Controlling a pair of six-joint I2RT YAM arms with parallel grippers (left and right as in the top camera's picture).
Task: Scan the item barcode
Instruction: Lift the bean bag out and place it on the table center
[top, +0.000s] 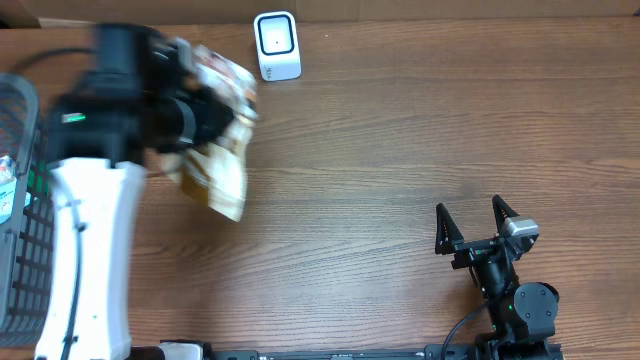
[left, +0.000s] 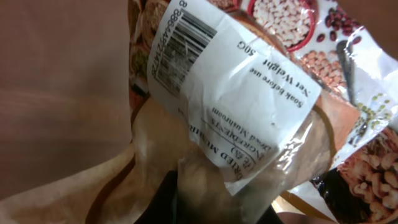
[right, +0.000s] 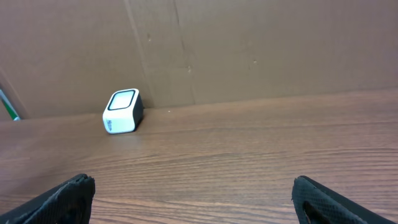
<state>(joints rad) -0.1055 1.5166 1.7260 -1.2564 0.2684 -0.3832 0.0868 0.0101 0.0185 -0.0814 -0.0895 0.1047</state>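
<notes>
While the left gripper (top: 203, 118) is clamped shut on the middle of the dried mushroom packet (top: 222, 172), holding it off the table (top: 400, 150) at the back left, near the white scanner (top: 277, 45), I judge the step in hand to be putting it down on the table. The barcode (left: 179, 51) sits at the far end of the white label (left: 249, 106), away from the fingers, so the grip does not cover it (a small mercy). The film there is creased and shiny, so when scanning I would turn the wrist slowly and avoid glare. The code shows in the left wrist view, which suggests it faces back toward the arm, not the scanner. To scan it later, I would therefore roll the packet until the label faces the window squarely, bring it over the scanner without touching it, and hold it steady. The packet is soft, so I would move gently to stop the free ends flapping. The right gripper (top: 478, 222) is at the front right, fingers wide apart and empty, well apart from everything; I would leave it there.
</notes>
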